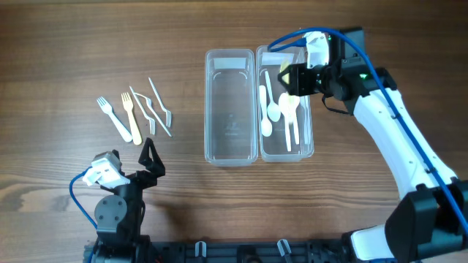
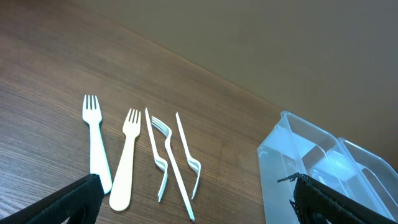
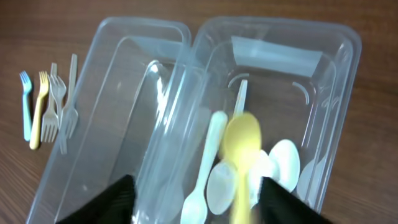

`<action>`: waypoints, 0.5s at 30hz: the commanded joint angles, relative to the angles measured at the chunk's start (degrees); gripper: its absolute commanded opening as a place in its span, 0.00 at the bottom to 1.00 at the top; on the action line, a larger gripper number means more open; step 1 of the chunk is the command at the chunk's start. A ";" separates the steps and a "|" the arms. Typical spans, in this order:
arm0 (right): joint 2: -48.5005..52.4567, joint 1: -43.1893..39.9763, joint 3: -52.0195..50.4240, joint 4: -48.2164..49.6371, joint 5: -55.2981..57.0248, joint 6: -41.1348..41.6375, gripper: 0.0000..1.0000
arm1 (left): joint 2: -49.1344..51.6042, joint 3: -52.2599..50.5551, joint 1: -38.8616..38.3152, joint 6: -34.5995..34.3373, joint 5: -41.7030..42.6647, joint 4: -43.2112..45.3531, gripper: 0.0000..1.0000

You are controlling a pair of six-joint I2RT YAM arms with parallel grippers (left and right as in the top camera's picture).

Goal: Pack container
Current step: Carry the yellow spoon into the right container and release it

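Two clear plastic tubs stand side by side mid-table: the left tub holds nothing, and the right tub holds several white spoons. My right gripper hovers over the right tub's far end with its jaws wide apart. In the right wrist view a blurred yellow spoon hangs between the jaws without touching them, above the white spoons. My left gripper is open and empty near the front left. Several forks lie on the table beyond it and also show in the left wrist view.
The forks are a white one, a cream one and thin white ones, lying roughly parallel. The left tub's corner is to their right. Bare wood table surrounds them.
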 commanded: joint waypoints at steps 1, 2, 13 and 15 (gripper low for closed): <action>0.70 0.17 0.87 0.24 0.48 0.02 0.69 | -0.31 -0.31 0.52 1.16 0.48 0.13 1.00; 0.63 0.17 0.90 0.52 0.26 -0.09 0.70 | -0.31 -0.31 0.52 1.16 0.50 0.13 1.00; -5.05 -8.50 1.01 -4.26 22.84 0.57 0.93 | -0.31 -0.31 0.52 1.16 0.48 0.13 1.00; -5.14 -10.47 1.01 -6.36 27.89 -4.22 0.94 | -0.31 -0.31 0.52 1.16 0.50 0.13 1.00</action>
